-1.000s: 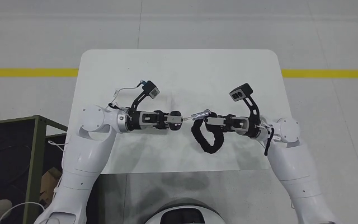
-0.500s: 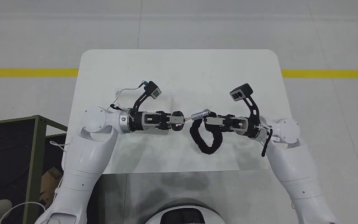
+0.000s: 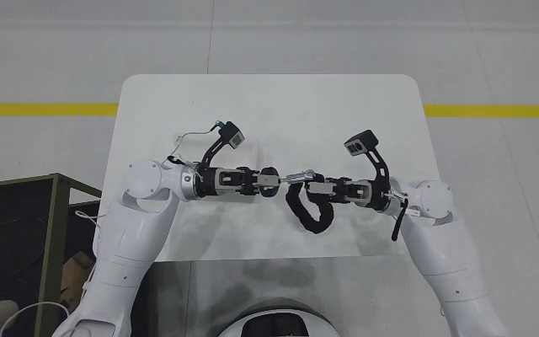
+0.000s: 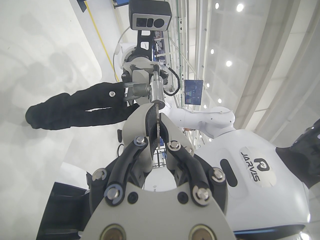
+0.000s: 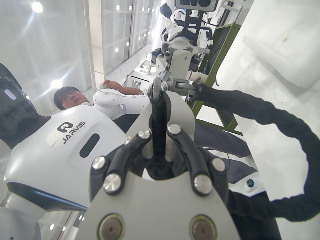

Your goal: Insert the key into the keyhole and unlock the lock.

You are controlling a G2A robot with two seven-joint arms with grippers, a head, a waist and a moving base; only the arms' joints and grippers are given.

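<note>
Left gripper (image 3: 268,179): held above the middle of the table (image 3: 269,93), pointing across at the other arm. Jaws are clamped flat on the key's head.
Key (image 4: 157,123): held edge-on between the left pads, in the air. The blade runs straight out to the end face of the lock, in line with the barrel as far as the left wrist view shows.
Keyhole (image 4: 158,103): the blade tip meets it here. The tip touches or has just entered; I cannot tell the depth, because the pads' front edge covers most of the blade.
Lock (image 4: 155,89): a silver barrel, off the table and between the two grippers. Both fittings of the cable sit at its body, so it reads as locked.
Cable (image 3: 308,216): a black sleeved loop hanging from the lock toward the robot's side of the table.
Right gripper (image 3: 324,184): just beyond the lock, facing the left one. Jaws are closed on the black sleeve right behind the barrel and steady it.
Done (judged): key grasped, lock grasped, both lifted, axes lined up, tip brought to the hole.
Left (judged): push the blade fully home, turn it, free the cable end.
Progress (judged): roughly halfway, in the insertion step.
Risk (judged): a slight tilt of the blade could jam it at the mouth.
</note>
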